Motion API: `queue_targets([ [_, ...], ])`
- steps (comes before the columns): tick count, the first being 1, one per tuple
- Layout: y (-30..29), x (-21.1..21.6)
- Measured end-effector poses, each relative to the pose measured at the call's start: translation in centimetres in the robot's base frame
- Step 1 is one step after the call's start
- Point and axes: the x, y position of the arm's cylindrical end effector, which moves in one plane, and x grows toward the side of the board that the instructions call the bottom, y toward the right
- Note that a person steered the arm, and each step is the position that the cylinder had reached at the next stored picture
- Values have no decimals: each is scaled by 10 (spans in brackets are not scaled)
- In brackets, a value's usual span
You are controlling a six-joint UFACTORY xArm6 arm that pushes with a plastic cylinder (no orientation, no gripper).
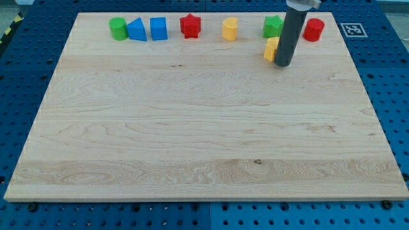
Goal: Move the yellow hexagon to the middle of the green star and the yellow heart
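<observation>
The yellow hexagon (271, 48) lies near the view's top right, partly hidden behind the dark rod. My tip (284, 65) rests on the board right against the hexagon's right side. The green star (273, 27) sits just above the hexagon at the board's top edge, its right part hidden by the rod. The yellow heart (230, 29) lies to the left of the star, in the same top row.
Along the top edge, from the view's left, lie a green cylinder (118, 29), a blue triangle (137, 30), a blue cube (158, 29) and a red star (190, 26). A red cylinder (313, 29) lies right of the rod. The wooden board (204, 128) rests on a blue pegboard table.
</observation>
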Motion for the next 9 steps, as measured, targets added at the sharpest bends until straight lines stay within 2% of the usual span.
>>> queue_targets([
  [4,-11,-49],
  [9,-44,-60],
])
